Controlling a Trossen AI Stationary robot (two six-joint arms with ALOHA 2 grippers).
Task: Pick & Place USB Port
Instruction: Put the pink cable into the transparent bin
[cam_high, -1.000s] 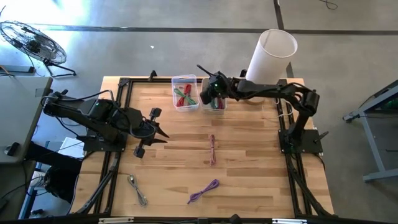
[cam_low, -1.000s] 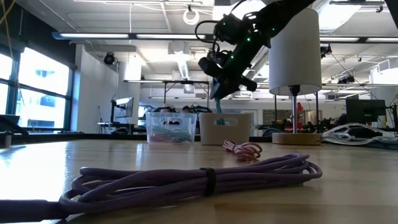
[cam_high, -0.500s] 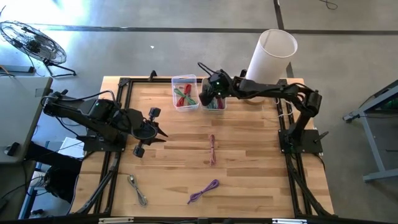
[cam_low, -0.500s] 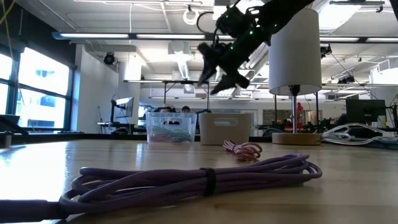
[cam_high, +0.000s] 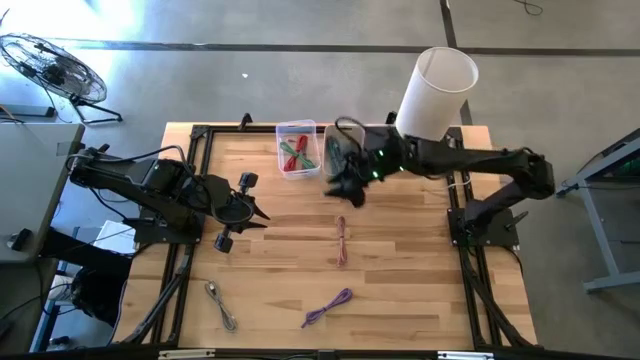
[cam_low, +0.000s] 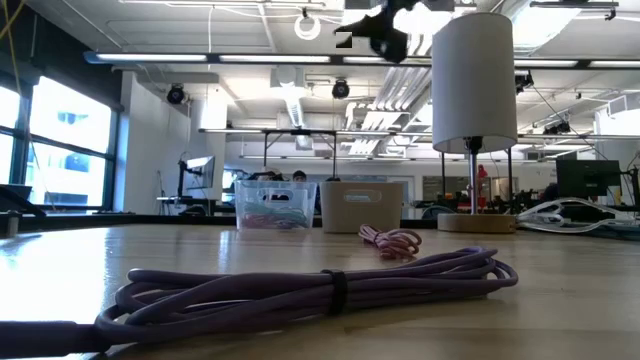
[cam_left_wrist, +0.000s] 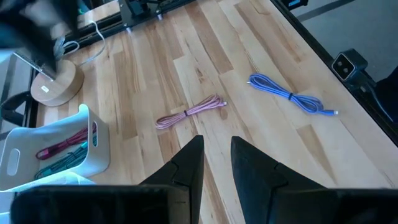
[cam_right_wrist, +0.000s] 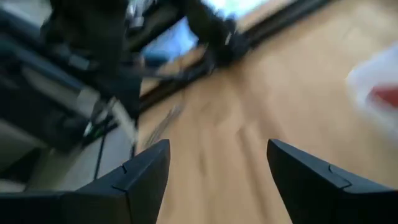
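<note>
Since a second ago the right gripper (cam_high: 345, 188) has left the white bin (cam_high: 334, 150) and swung out over the table, fingers (cam_right_wrist: 140, 180) spread apart and empty. Just ahead lies the pink cable (cam_high: 342, 240); the purple cable (cam_high: 328, 307) lies farther off. Left gripper (cam_high: 250, 214) waits, fingers parted.

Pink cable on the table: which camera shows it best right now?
The left wrist view: the pink cable lies whole and unobstructed on the wood. The high view shows it small at mid-table; the low view shows it edge-on behind the purple cable; the right wrist view misses it.
</note>
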